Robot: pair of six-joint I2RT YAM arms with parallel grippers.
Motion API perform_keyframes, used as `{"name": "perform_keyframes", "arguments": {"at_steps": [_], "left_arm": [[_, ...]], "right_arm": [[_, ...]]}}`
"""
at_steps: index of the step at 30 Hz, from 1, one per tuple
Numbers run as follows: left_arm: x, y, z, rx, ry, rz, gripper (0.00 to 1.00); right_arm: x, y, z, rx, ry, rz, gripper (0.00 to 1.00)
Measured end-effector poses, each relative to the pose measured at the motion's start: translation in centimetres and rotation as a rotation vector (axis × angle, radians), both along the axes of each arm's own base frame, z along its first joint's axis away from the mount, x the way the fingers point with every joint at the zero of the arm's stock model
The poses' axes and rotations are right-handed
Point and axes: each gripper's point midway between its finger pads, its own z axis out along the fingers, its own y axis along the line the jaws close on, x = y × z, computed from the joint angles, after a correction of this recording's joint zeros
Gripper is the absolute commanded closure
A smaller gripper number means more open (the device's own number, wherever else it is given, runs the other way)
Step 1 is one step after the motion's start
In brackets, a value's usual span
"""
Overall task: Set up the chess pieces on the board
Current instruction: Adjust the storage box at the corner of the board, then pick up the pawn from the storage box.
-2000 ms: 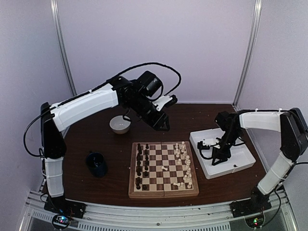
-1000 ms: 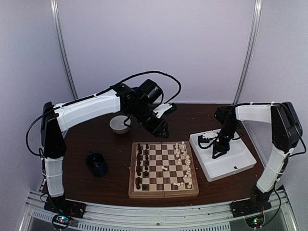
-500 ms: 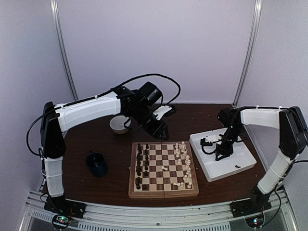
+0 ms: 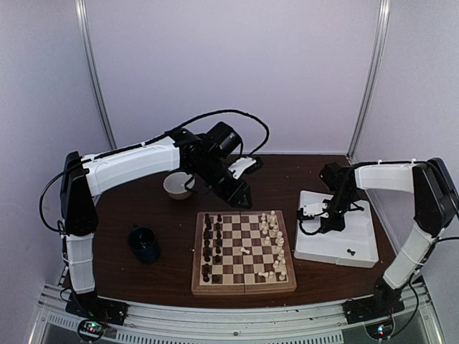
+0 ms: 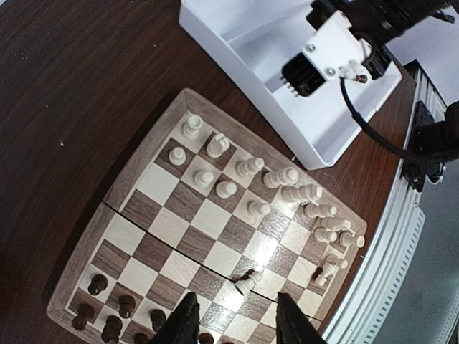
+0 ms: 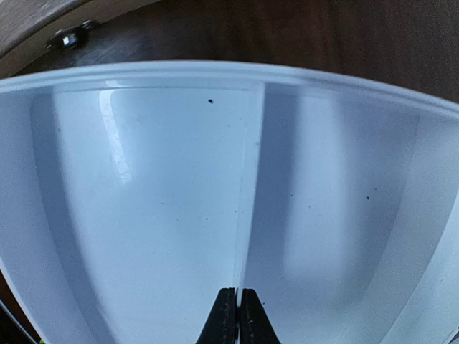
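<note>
The board lies in the middle of the table. Dark chess pieces stand along its left side and cream ones along its right. One cream piece lies toppled near the middle. My left gripper hangs open above the board's far edge, with nothing between its black fingers. My right gripper is inside the white tray, shut on its thin divider wall. One small dark piece rests in the tray.
A white bowl sits at the back left under the left arm. A dark blue cup stands left of the board. The tray lies close to the board's right edge, near the table's right side.
My right gripper has closed on the tray's divider, and the tray has shifted and turned, its near end now closer to the front. The left arm has settled slightly lower.
</note>
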Motion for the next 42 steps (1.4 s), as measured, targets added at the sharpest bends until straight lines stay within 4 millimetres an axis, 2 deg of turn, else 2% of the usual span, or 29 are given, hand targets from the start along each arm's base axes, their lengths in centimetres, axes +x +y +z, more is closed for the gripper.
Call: {"name": "perform_keyframes", "arguments": {"at_steps": [2, 5, 7, 12, 16, 21, 25, 27, 29, 34, 37, 42], "left_arm": [[0.0, 0.0, 0.0, -0.001, 0.000, -0.001, 0.64], [0.0, -0.1, 0.1, -0.004, -0.002, -0.001, 0.64], [0.0, -0.1, 0.1, -0.004, -0.002, -0.001, 0.64], [-0.1, -0.1, 0.1, -0.008, 0.002, -0.004, 0.63], [-0.1, -0.1, 0.1, -0.009, 0.004, -0.006, 0.64], [-0.1, -0.1, 0.1, -0.009, 0.003, -0.006, 0.64], [-0.1, -0.2, 0.1, -0.013, 0.000, -0.006, 0.64], [-0.1, -0.1, -0.1, -0.012, -0.001, -0.005, 0.64], [-0.2, 0.0, -0.3, -0.007, 0.001, -0.004, 0.64], [0.0, -0.2, -0.4, -0.015, -0.004, -0.005, 0.64], [0.0, -0.3, -0.3, -0.021, -0.005, -0.007, 0.64], [-0.2, -0.2, -0.7, -0.022, 0.000, -0.010, 0.64]], "right_arm": [[-1.7, -0.3, 0.1, -0.022, -0.017, 0.031, 0.96], [-5.8, -1.4, 0.0, -0.056, 0.016, 0.084, 0.97], [-7.1, -1.8, 0.2, -0.069, 0.039, 0.112, 0.96], [-5.1, -1.6, 0.8, -0.061, 0.019, 0.092, 0.92], [-4.2, -1.3, 1.2, -0.051, 0.001, 0.091, 0.78], [-4.4, -1.5, 1.3, -0.047, 0.013, 0.071, 0.67], [-4.7, -3.0, 2.8, -0.033, -0.016, -0.002, 0.62], [-5.4, -4.4, 4.1, -0.027, -0.060, -0.049, 0.63], [-6.5, -5.9, 4.5, -0.028, -0.080, -0.100, 0.66], [-10.1, -9.2, 2.4, -0.060, 0.034, -0.210, 0.66], [-11.1, -9.8, 1.9, -0.065, 0.083, -0.235, 0.63], [-11.4, -9.5, 1.4, -0.048, 0.124, -0.245, 0.60]]}}
